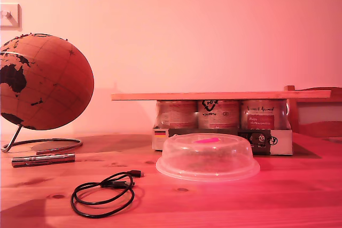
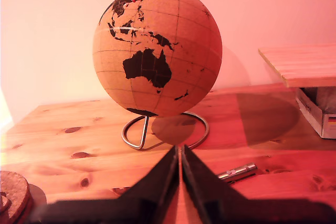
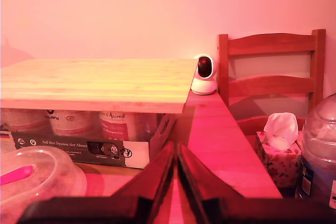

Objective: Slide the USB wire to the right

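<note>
USB wire (image 1: pixel 103 194) is lying in loose black loops on the wooden bench (image 1: pixel 278 196) toward the exterior view's left, near the front edge, with one plug end pointing toward the clear plastic dome (image 1: pixel 207 157) that is sitting just beside it toward the view's right. Behind the wire a slim silver rod (image 1: pixel 43 159) is resting near the wire stand of a cork globe (image 1: pixel 43 81), and behind the dome a carton of jars (image 1: pixel 222 124) is carrying a wooden board (image 1: pixel 220 95); no arm is showing in this view. In the first wrist view, my first gripper (image 2: pixel 180 182) is pointing at the globe (image 2: pixel 157 51) with its jaws pressed together on nothing, the rod (image 2: pixel 238 172) lying just beyond them. In the second wrist view, my second gripper (image 3: pixel 176 182) is likewise closed and empty, facing the board (image 3: pixel 97 83), a small white camera (image 3: pixel 203 74) and a chair (image 3: pixel 273 77), with the dome (image 3: pixel 42 174) at one side.
</note>
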### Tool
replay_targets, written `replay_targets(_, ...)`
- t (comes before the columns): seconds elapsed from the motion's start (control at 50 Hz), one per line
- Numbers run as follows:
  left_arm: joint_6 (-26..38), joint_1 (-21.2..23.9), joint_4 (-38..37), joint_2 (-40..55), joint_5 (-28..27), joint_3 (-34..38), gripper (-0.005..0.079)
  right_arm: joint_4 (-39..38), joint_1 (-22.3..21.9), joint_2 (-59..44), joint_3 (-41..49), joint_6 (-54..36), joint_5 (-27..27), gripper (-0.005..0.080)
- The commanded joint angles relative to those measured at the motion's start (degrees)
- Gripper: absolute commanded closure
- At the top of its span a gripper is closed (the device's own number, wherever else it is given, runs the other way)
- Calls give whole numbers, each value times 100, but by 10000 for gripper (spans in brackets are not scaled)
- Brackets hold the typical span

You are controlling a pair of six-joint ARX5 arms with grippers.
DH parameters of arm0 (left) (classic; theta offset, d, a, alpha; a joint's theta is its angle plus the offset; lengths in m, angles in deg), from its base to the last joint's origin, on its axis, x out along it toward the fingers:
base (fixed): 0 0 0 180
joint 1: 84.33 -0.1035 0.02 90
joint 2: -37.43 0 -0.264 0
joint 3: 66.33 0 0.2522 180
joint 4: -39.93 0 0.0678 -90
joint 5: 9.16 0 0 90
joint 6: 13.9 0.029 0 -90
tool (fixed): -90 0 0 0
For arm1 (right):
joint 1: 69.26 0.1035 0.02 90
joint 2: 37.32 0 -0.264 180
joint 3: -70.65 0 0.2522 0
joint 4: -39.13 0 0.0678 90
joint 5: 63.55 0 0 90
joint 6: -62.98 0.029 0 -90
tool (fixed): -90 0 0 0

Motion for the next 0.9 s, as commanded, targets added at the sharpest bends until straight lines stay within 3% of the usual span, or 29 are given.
replay_targets(0.0, -619, -577, 516, 39, -1117, 208, 764, -743, -225, 37, -188, 140, 769, 765)
replay_targets(0.26, -625, -577, 678, 39, -1130, 208, 764, -787, -225, 37, -199, 166, 791, 765)
replay_targets(0.44, -1259, -461, 957, 44, -1622, 37, 764, -1016, -208, 37, -315, 483, 1381, 765)
replay_targets(0.68, -1537, -138, -256, 192, -2365, -535, 764, -264, 227, 35, -601, 549, 2568, 765)
replay_targets(0.88, -1462, 173, -791, 651, -2472, -896, 764, 667, 1012, 11, -710, 844, 2715, 765)
